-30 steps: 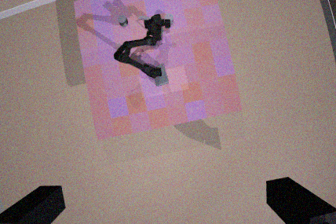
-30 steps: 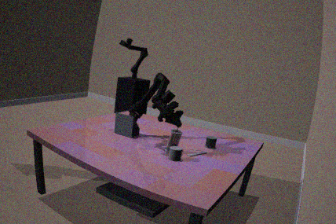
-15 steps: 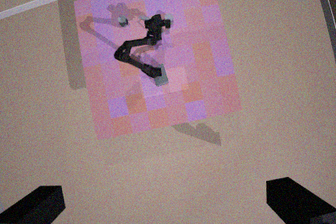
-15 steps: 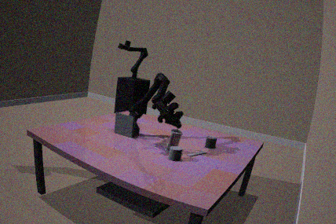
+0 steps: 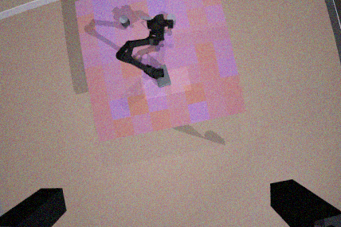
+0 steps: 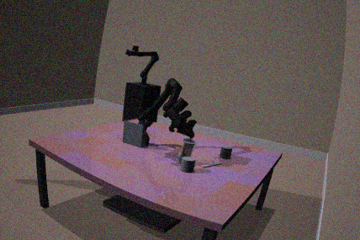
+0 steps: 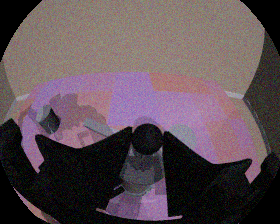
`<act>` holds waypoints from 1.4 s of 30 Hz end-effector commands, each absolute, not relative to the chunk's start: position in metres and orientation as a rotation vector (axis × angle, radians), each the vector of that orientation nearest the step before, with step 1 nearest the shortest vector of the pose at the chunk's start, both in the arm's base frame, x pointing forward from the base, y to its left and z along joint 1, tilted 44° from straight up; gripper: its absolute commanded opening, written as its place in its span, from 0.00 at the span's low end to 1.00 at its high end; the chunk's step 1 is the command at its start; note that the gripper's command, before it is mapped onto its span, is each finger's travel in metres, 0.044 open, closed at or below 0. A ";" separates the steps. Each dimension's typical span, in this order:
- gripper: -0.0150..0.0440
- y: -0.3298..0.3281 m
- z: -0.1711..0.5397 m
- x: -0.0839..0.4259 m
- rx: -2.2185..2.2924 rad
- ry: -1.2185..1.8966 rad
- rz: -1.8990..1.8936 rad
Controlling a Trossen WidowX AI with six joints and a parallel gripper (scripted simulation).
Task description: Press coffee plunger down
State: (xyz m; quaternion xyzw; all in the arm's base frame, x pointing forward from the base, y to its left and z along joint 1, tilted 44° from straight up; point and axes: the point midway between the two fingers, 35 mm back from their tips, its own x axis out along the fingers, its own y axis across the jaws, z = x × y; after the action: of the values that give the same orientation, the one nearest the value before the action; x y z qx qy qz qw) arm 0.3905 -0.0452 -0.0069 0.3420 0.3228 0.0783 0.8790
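The tabletop is a pink and purple patchwork on dark legs; on it stand the coffee press, two small dark cups, and the arm's grey base block.
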 end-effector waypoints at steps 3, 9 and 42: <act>0.45 -0.040 -0.013 0.390 0.726 0.695 0.173; 0.45 -0.040 -0.013 0.391 0.726 0.695 0.173; 0.45 -0.041 -0.013 0.395 0.726 0.695 0.173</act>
State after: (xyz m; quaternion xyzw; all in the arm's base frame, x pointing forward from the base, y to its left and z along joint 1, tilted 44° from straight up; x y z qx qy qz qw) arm 0.3952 -0.0438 -0.0096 0.3435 0.3267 0.0807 0.8768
